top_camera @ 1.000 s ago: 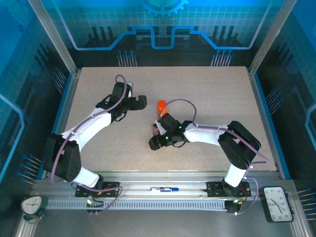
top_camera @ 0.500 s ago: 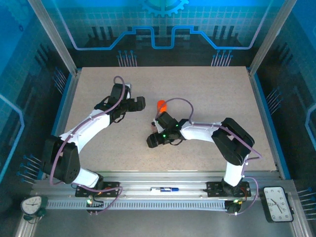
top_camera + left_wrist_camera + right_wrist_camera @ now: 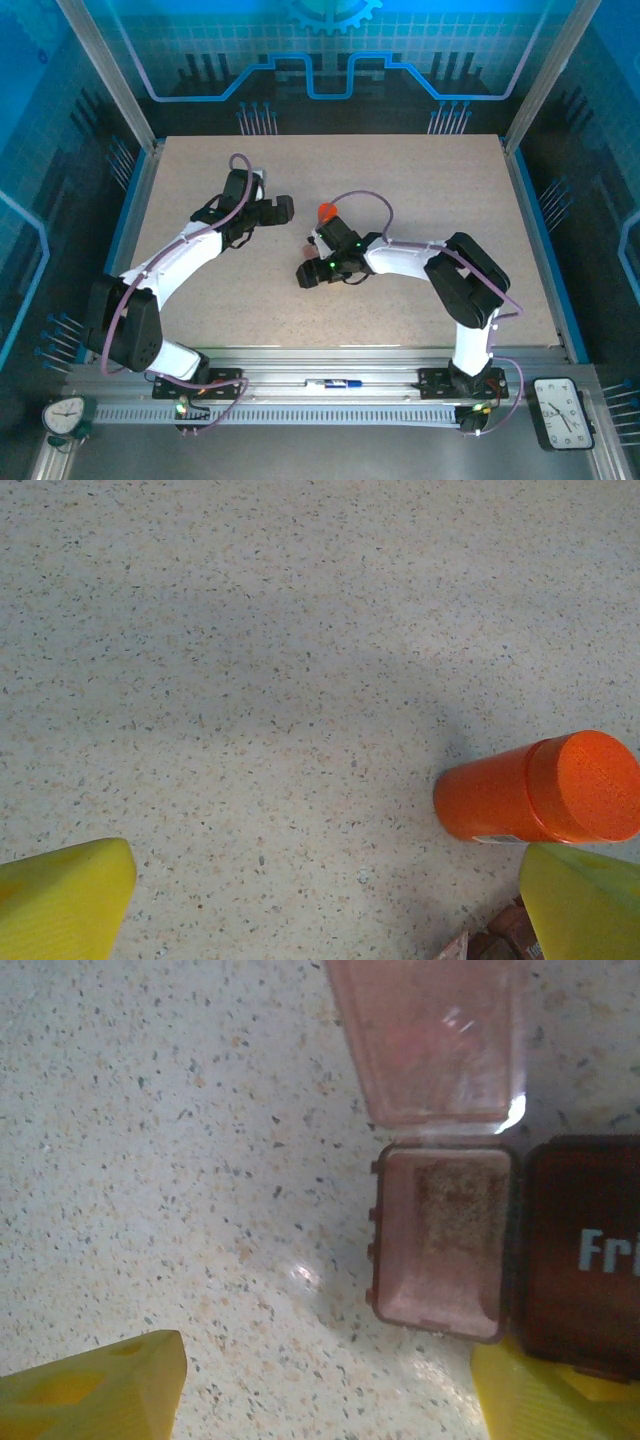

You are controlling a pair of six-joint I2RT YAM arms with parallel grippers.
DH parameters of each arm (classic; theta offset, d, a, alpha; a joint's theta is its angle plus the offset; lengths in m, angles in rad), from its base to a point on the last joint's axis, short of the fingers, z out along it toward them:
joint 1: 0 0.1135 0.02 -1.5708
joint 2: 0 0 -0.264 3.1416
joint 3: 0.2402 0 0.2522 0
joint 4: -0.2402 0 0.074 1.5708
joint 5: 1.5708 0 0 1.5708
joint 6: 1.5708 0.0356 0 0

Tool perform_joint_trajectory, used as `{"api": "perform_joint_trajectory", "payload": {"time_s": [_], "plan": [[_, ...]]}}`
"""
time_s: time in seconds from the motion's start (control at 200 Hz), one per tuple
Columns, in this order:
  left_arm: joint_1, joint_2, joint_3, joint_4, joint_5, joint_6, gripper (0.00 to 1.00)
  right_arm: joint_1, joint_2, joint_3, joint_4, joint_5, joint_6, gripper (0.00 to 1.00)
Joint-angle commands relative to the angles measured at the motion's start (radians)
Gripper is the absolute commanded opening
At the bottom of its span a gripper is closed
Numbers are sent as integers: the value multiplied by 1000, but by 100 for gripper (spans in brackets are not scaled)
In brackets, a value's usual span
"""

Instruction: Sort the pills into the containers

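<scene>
The containers [image 3: 585, 1260] are a dark red-brown bar. Its end compartment [image 3: 440, 1240] is open and empty, with the clear lid [image 3: 430, 1040] flipped back; the one beside it is closed and reads "Fri". My right gripper [image 3: 320, 1390] is open over bare table, its right finger [image 3: 550, 1395] at the bar's near edge. It also shows from above [image 3: 309, 272], near the table's middle. My left gripper [image 3: 325, 910] is open with nothing between its fingers, and sits left of the bottle in the top view [image 3: 281, 208]. No pills are in view.
An orange pill bottle [image 3: 540, 790] stands just ahead of my left gripper's right finger [image 3: 585, 900]; from above the bottle [image 3: 327, 212] lies between the two grippers. A corner of the bar [image 3: 500, 942] peeks in beside that finger. The speckled table [image 3: 420, 170] is ringed by a raised frame.
My right gripper has slid a little to the left and away from the arm bases, closer to the orange bottle. The left gripper has barely moved.
</scene>
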Motion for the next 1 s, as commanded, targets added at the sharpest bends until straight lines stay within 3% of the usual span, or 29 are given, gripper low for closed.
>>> {"api": "perform_joint_trajectory", "payload": {"time_s": [0.0, 0.72, 0.996], "plan": [[7, -2, -12, 4, 17, -19, 99, -8, 25, 25, 27, -40, 3, 76], [7, -11, -19, 4, 29, -37, 99, -13, 121, 139, 47, -82, 33, 75], [9, -45, -23, -11, 30, -42, 99, -28, -30, 108, -15, -101, -2, 75]]}}
